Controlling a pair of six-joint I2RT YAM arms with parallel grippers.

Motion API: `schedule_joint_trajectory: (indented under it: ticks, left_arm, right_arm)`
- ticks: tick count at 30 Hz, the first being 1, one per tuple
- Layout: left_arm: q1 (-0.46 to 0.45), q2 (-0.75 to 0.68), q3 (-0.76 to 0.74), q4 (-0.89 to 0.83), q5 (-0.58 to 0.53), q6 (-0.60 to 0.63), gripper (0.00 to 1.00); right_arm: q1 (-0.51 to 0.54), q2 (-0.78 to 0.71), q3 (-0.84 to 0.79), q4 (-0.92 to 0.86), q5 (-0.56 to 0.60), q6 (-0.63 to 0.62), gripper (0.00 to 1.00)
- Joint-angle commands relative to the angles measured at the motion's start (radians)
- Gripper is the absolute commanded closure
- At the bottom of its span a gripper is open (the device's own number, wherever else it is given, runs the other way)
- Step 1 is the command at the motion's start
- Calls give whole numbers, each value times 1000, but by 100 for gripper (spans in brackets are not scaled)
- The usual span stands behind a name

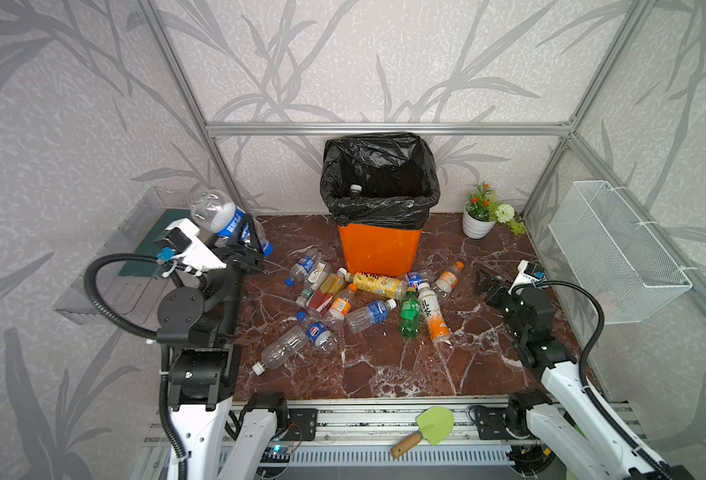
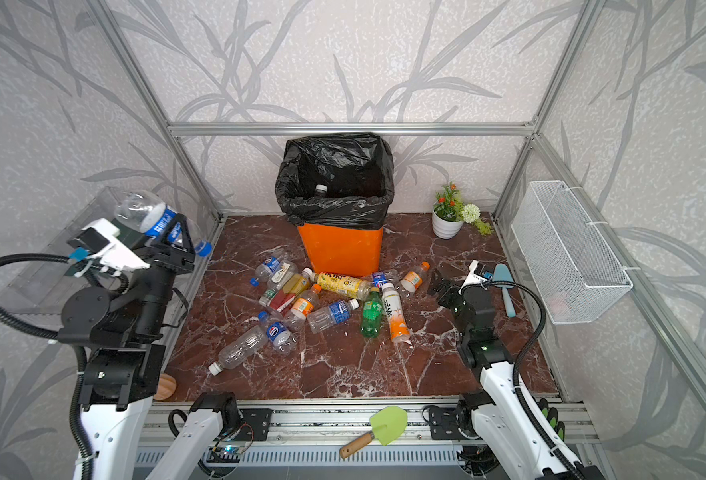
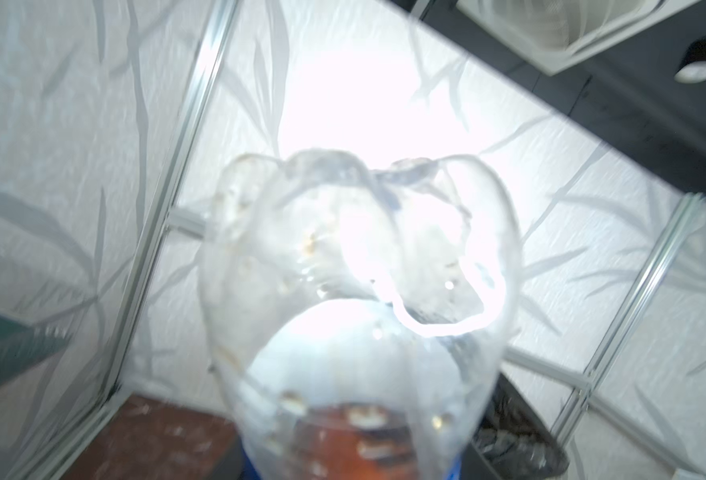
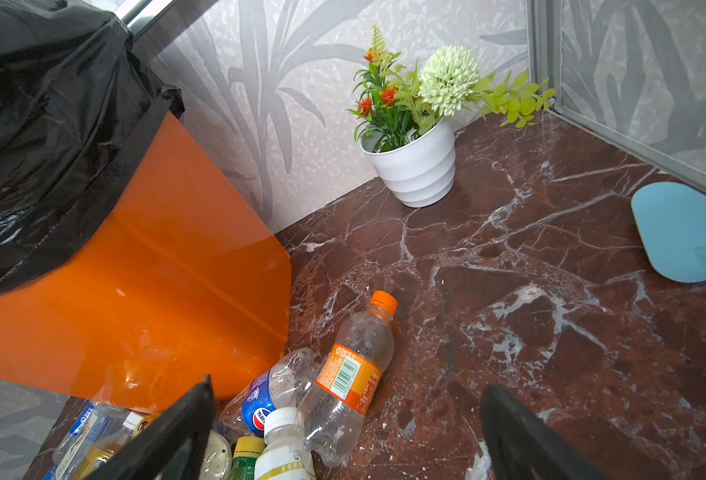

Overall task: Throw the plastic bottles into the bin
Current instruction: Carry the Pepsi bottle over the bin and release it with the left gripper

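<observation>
While the left gripper [image 1: 246, 239] is clenched on a clear plastic bottle with a blue label [image 1: 217, 214], it hangs raised over the 10 o'clock edge of the red-brown marble tabletop [image 1: 384, 370], in front of a clear plastic tray [image 1: 127, 286] on the left wall. That bottle is tilted, with its lobed base high toward 10 o'clock and its blue cap low toward 4 o'clock. In the blurred left wrist view the base fills the middle.

Toward the centre, the other plastic bottles [image 1: 364, 299] lie in a loose heap on the marble, many touching. A long clear one with a white cap [image 1: 285, 347] is at the heap's 7 o'clock end. A green one [image 1: 410, 318] and a white-and-orange one [image 1: 432, 311] lie side by side at its 5 o'clock end.

Just beyond the heap, at 12 o'clock on the tabletop, stands the tall square orange bin [image 1: 378, 249], lined with a crinkled black bag [image 1: 380, 166]. A yellow-labelled bottle [image 1: 378, 283] lies at its foot. One capped bottle [image 1: 355, 189] shows inside the bin.

At 1 o'clock a white ribbed pot of artificial flowers [image 1: 478, 222] sits in the corner.

At 3 o'clock the right gripper [image 1: 483, 283] is low over the marble, jaws spread wide and holding nothing. It is near a clear orange-capped bottle [image 4: 351, 365]. A light blue trowel [image 2: 505, 291] lies just beside that arm, and a white wire basket [image 1: 617, 249] hangs on the right wall.
</observation>
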Motion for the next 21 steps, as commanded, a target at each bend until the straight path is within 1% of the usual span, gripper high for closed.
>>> schedule_joint_trajectory:
  ticks: [1, 2, 3, 5, 7, 8, 9, 10, 12, 13, 14, 15, 17, 21]
  left_arm:
    - [-9, 146, 44, 187, 27, -61, 61]
    - [-22, 196, 73, 201, 50, -75, 61]
    - [-53, 258, 107, 221, 67, -74, 61]
    - [-162, 376, 199, 214, 47, 11, 61]
    - [-289, 521, 355, 105, 22, 128, 60]
    - [-325, 599, 441, 51, 24, 152, 59]
    - [-352, 687, 544, -27, 38, 164, 56]
    - [-368, 778, 659, -110, 48, 162, 44]
    - [-387, 939, 895, -334, 32, 157, 28]
    - [-390, 1014, 1021, -452, 16, 156, 13]
    - [-391, 1061, 1110, -532, -12, 150, 4]
    - [-391, 1090, 1164, -570, -38, 147, 1]
    - [-393, 1086, 1173, -555, -67, 143, 1]
    - [-393, 998, 1067, -438, -73, 152, 1]
  right_arm:
    - [-4, 7, 30, 28, -30, 12, 0]
    - [-4, 5, 31, 27, -37, 12, 0]
    - [-4, 1, 32, 21, -45, 12, 0]
    - [-4, -12, 31, 7, -55, 9, 0]
    - [-4, -28, 29, -19, -57, 6, 0]
    - [-4, -35, 25, -29, -56, 4, 0]
    - [-3, -44, 21, -38, -55, 4, 1]
    - [-4, -52, 17, -50, -53, 4, 0]
    - [-4, -67, 17, -73, -59, 1, 1]
    - [-4, -73, 21, -89, -65, -4, 0]
    - [-4, -83, 25, -105, -67, -10, 0]
    - [-4, -95, 31, -127, -65, -19, 1]
    - [-4, -119, 37, -158, -56, -35, 1]
    - [-4, -151, 35, -192, -40, -41, 1]
